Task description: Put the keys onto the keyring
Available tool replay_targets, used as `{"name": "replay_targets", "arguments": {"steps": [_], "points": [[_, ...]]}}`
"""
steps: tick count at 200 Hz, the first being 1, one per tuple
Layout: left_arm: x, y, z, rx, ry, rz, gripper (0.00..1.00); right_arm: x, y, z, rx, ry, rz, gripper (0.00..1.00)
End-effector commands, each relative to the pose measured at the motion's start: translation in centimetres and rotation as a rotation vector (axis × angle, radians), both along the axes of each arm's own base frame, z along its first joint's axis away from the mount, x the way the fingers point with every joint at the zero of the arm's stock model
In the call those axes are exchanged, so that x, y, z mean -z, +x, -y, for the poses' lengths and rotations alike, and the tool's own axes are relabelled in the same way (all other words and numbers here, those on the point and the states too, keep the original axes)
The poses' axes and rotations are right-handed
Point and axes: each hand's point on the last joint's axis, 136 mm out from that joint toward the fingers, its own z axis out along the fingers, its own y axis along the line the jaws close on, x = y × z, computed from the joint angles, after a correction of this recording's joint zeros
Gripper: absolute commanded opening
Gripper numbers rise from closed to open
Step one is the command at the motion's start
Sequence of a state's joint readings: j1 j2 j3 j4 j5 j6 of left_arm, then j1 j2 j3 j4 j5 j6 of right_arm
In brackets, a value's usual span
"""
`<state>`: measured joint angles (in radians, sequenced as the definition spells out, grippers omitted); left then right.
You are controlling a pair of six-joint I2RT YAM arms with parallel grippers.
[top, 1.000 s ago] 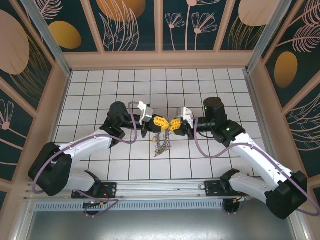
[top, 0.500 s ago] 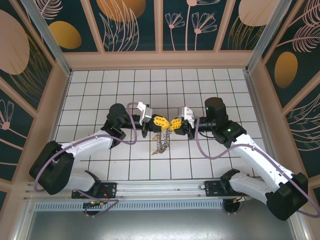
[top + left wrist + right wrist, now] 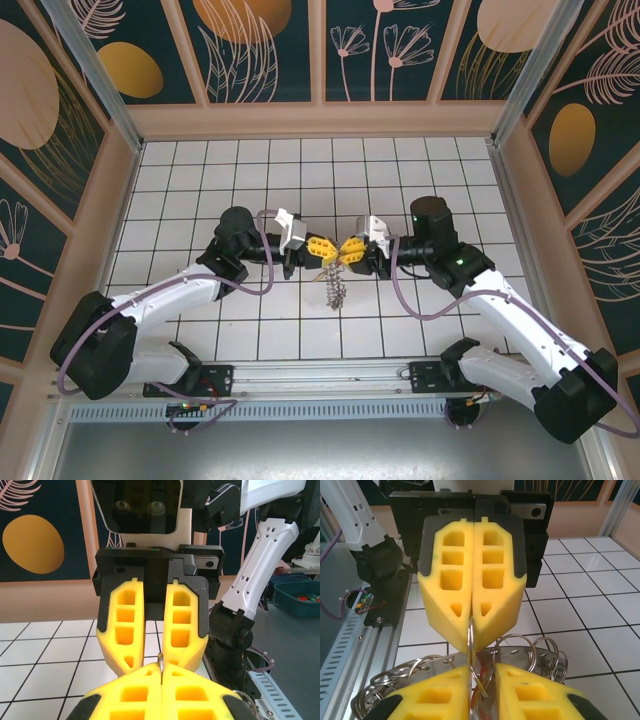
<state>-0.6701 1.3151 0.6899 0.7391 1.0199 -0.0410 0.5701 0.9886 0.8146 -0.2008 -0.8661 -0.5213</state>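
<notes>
Currently both arms meet over the middle of the tiled surface [image 3: 200,180], fingertip to fingertip, clear of the tiles.

1. Left fingers [image 3: 318,245]: closed flat against each other. The left wrist view shows the thin wire of the keyring [image 3: 161,664] standing upright in the seam at their tips, so we judge the ring is pinched there.

2. Keyring: held in the air between the two arms. Its bundle [image 3: 337,288] of metal pieces hangs straight down just below the fingertips, above the surface. The right wrist view shows several small loose rings [image 3: 547,664] fanned out beneath the wire. We cannot pick out single keys in the bundle.

3. Right fingers [image 3: 352,248]: parted by a narrow gap, with the ring wire running down through that gap against one inner face. They do not press on anything.

Hazards from this position:

- The left grip acts on a thin round wire. A sideways push from the right arm could roll the wire out of the seam and drop the whole bundle.
- The hanging bundle can swing. A quick move would shift the ring's opening off the line of approach.
- The loose rings crowd the right fingers. Closing now could trap a wrong ring and tangle the set.
- The fingertips nearly touch. Further advance risks a collision that twists the ring.
</notes>
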Motion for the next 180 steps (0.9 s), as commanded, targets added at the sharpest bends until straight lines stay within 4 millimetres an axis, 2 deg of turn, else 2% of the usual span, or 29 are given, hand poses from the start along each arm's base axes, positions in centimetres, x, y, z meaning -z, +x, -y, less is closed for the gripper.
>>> {"name": "replay_targets", "arguments": {"steps": [1,60,68,77,84,123,156,180], "points": [[0.2,-0.4,0.1,0.006,0.005,-0.019,0.0,-2.2,-0.9,-0.2,-0.051,0.07,0.08,0.21],[-0.7,-0.3,0.1,0.011,-0.026,-0.012,0.0,-1.7,-1.0,-0.3,-0.061,0.061,0.063,0.21],[-0.8,-0.3,0.1,0.013,-0.03,-0.012,0.0,-1.5,-1.0,-0.4,-0.058,0.055,0.061,0.25],[-1.1,-0.4,0.1,0.017,-0.038,-0.009,0.0,-1.2,-0.9,-0.3,-0.053,0.05,0.057,0.4],[-1.3,-0.5,0.1,0.019,-0.045,-0.006,0.0,-1.0,-0.8,-0.3,-0.046,0.045,0.054,0.41],[-2.3,-1.4,-0.3,0.047,-0.077,0.023,0.0,-0.3,-0.9,-0.3,-0.055,0.024,0.026,0.15],[-2.6,-1.4,-0.4,0.05,-0.085,0.029,0.0,-0.7,-0.9,-0.4,-0.059,0.038,0.034,0.13],[-2.2,-1.1,-0.3,0.036,-0.073,0.016,0.0,-1.0,-1.1,-0.5,-0.075,0.05,0.041,0.0]]}}
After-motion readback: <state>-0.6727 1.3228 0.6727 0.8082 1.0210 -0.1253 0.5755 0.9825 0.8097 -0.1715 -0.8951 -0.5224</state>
